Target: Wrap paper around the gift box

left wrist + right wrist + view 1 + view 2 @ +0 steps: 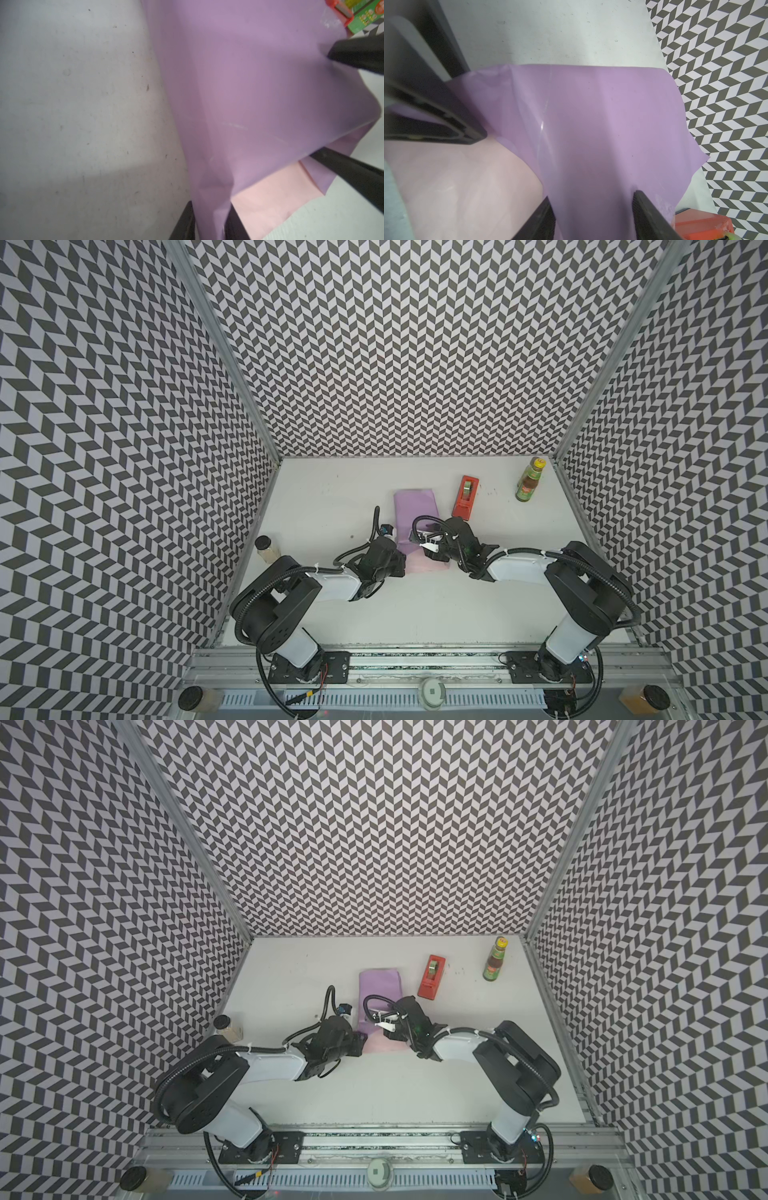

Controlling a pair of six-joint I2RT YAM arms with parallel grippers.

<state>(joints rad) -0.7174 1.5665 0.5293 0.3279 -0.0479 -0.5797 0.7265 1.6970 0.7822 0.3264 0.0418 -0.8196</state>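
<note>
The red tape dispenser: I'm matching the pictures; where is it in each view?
Top view: tape dispenser just right of the paper.
Top view: tape dispenser right of the paper.
Left wrist: tape dispenser in a corner, past the paper.
Right wrist: tape dispenser in a corner, beside the paper.
Shared landmark: the lilac paper.

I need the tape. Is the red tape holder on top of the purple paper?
No, in a top view the red tape holder stands on the table beside the paper, apart from it.
</note>
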